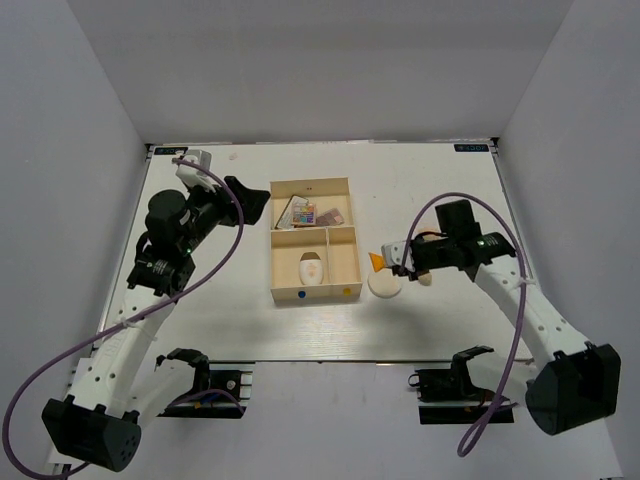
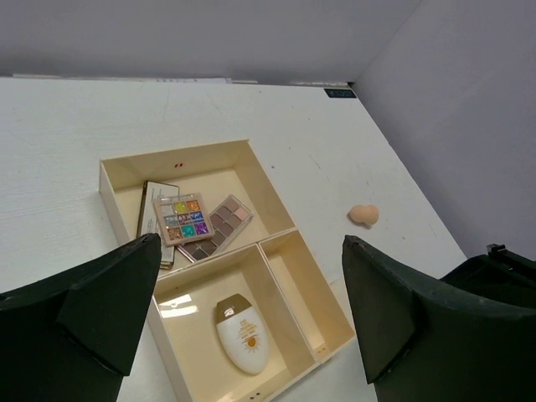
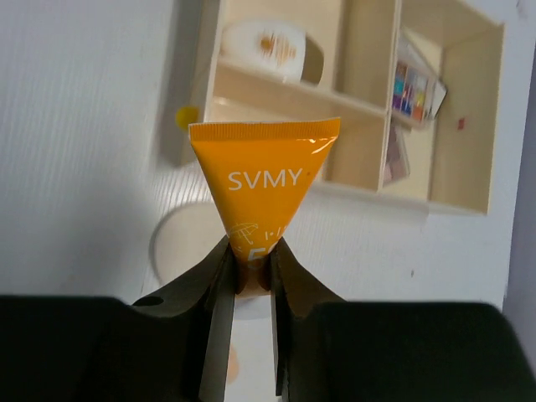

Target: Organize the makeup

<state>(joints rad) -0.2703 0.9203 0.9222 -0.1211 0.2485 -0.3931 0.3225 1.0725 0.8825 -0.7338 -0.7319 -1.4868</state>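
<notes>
My right gripper (image 1: 392, 258) is shut on the orange tube (image 1: 378, 261) and holds it above the table, just right of the cream tray (image 1: 272, 262). In the right wrist view the tube (image 3: 264, 180) is pinched by its lower end between the fingers (image 3: 251, 268), over the round cream puff (image 3: 180, 247). The puff (image 1: 384, 285) lies on the table with a peach sponge (image 1: 427, 278) beside it. The multicoloured palette (image 2: 180, 218) and brownish palette (image 2: 219, 224) lie in the tray's far compartment, the white oval sunscreen bottle (image 2: 243, 333) in the near left one. My left gripper (image 2: 251, 243) is open and empty left of the tray.
The tray's narrow near right compartment (image 2: 306, 289) holds nothing. Grey walls close in the table on the left, back and right. The right arm (image 1: 520, 300) reaches in from the right side; the left arm (image 1: 165, 250) stands left of the tray.
</notes>
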